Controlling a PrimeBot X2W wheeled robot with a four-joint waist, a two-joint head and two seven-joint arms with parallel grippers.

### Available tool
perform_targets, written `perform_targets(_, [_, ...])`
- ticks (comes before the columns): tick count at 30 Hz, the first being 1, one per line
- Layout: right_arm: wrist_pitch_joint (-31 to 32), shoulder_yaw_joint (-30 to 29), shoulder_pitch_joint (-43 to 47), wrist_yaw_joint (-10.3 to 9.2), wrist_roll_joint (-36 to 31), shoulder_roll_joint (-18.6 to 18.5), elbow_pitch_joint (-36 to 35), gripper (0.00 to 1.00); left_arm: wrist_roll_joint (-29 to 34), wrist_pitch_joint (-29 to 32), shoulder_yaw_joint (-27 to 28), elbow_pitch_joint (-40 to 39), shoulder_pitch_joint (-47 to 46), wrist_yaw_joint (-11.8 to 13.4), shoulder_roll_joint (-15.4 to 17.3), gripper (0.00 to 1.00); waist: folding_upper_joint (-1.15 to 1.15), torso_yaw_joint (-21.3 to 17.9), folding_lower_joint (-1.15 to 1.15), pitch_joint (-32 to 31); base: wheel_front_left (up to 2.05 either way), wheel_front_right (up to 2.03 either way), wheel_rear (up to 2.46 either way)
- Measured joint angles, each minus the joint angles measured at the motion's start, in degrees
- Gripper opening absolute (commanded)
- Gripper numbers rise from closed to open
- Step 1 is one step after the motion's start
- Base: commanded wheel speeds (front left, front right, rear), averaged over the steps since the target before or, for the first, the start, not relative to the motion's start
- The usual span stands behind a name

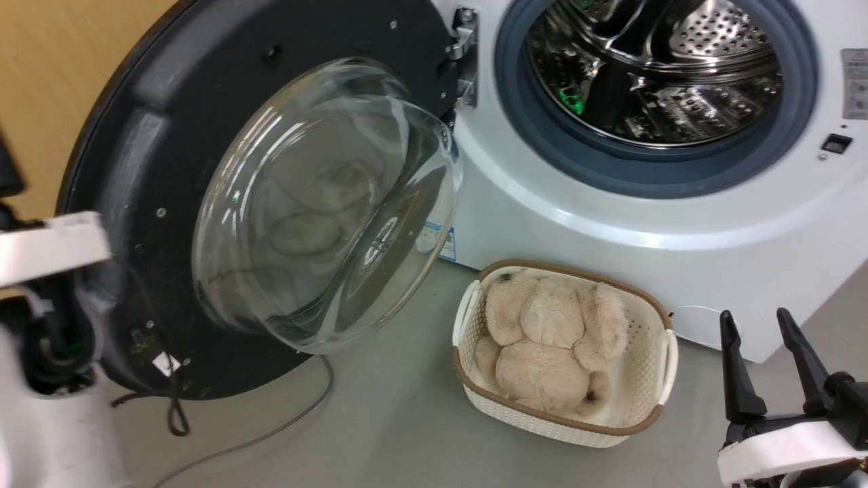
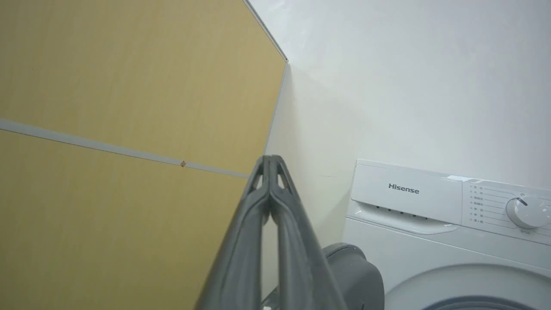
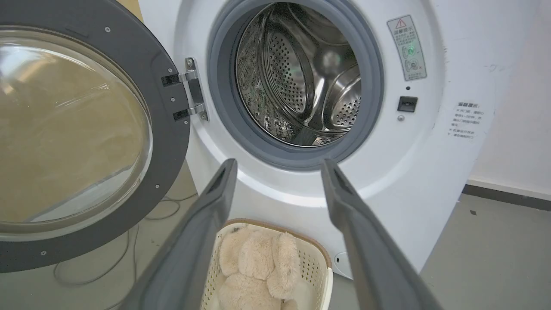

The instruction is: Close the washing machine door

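Note:
The washing machine door [image 1: 156,135] stands wide open, swung out to the left on its metal hinge [image 1: 464,54]. Its clear glass bowl [image 1: 319,203] bulges toward me. In the right wrist view the door [image 3: 170,129] hangs left of the steel drum [image 3: 301,77]. The white washing machine [image 1: 542,203] fills the upper right. My left forearm [image 1: 47,247] sits at the door's outer left edge. My left gripper [image 2: 269,161] is shut on nothing and points up at the wall corner, with a dark rounded edge [image 2: 357,271] just beside it. My right gripper [image 1: 754,318] is open, low right, apart from the machine.
A white woven basket [image 1: 651,400] with a brown rim holds a beige plush toy [image 1: 549,339] on the grey floor before the machine. A grey cable [image 1: 271,434] trails under the door. A yellow panel wall [image 1: 54,81] stands close behind the door.

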Motion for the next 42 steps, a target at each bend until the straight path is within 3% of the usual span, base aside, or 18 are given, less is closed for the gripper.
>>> perform_targets(7, [-0.62, -0.78, -0.19, 0.00, 0.25, 0.00, 0.13, 1.00, -10.27, 1.79, 6.17, 5.54, -1.21, -0.49, 2.03, 0.00, 0.00, 1.64, 0.00, 0.77, 0.00, 0.00, 0.00])
perform_targets(19, [-2.10, -1.96, -0.80, 0.00, 0.40, 0.00, 0.13, 1.00, -31.09, 11.83, 11.93, 16.73, -1.19, -1.08, 2.33, 0.00, 0.00, 4.06, 0.00, 2.98, 0.00, 0.00, 0.00])
perform_targets(34, [-4.04, -3.11, -2.59, 0.00, 0.40, 0.02, 0.07, 1.00, -48.91, 23.28, 7.34, 23.31, 3.34, -2.07, 4.26, 0.00, 0.00, 6.05, 0.00, 5.70, 0.00, 0.00, 0.00])
perform_targets(42, [-4.87, -3.96, -2.80, 0.00, 0.45, 0.02, 0.12, 1.00, -56.37, 27.95, 1.89, 20.79, 8.54, -2.58, 5.28, 0.00, 0.00, 7.31, 0.00, 6.15, 0.00, 0.00, 0.00])
